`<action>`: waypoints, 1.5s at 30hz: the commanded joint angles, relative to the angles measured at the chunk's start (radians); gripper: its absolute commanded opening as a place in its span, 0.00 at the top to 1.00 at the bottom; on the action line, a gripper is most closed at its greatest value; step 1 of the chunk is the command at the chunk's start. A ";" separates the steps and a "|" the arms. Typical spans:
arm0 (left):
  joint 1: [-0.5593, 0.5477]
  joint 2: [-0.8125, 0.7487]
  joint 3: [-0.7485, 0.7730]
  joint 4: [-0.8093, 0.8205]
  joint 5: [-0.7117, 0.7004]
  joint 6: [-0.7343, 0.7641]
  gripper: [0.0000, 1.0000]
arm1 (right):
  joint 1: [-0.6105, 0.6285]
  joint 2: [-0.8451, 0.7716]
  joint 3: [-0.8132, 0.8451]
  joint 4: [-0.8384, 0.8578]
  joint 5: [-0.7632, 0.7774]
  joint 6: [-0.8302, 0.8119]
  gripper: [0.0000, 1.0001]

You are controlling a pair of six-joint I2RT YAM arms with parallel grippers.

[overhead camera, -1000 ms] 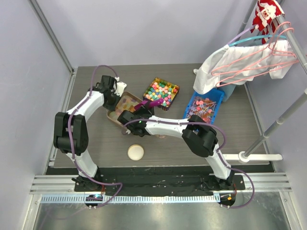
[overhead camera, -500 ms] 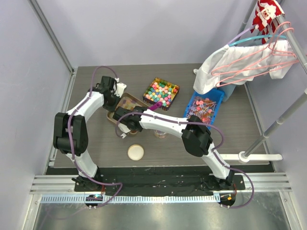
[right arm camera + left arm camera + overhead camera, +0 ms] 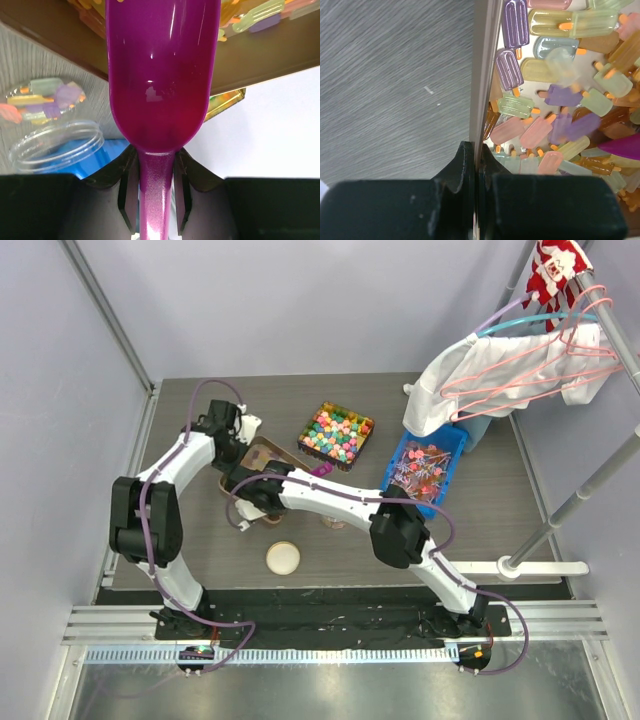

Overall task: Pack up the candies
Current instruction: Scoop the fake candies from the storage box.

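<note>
Candies [image 3: 545, 115], popsicle-shaped and pastel, lay heaped in the brown tray [image 3: 482, 75] left of centre on the worktop [image 3: 395, 75]. Your left gripper [image 3: 477, 155] was clamped shut on the tray's side wall, with the candies just to its right in its wrist view. Your right gripper [image 3: 156, 170] was closed on the handle of the magenta scoop [image 3: 162, 75]; what showed of the bowl was bare.

Key relation: the scoop's long axis ran straight out from the gripper and its front end crossed the tray's edge, so the heap lay dead ahead, tip out of frame. Right arm was placed to work them; left only held the tray.

Clear jar [image 3: 55, 145], a few candies inside, sat left of the scoop in that wrist view, near the tray. Likely next: push forward along the axis to load, then swing to the jar.
</note>
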 commanded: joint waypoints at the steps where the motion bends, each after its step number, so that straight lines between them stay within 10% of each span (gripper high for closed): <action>1: 0.003 -0.105 0.029 0.086 0.091 -0.083 1.00 | 0.016 0.071 0.100 -0.089 -0.132 0.093 0.99; 45: 0.003 -0.117 -0.029 0.123 0.076 -0.092 1.00 | 0.017 0.093 0.149 0.167 -0.185 0.417 0.99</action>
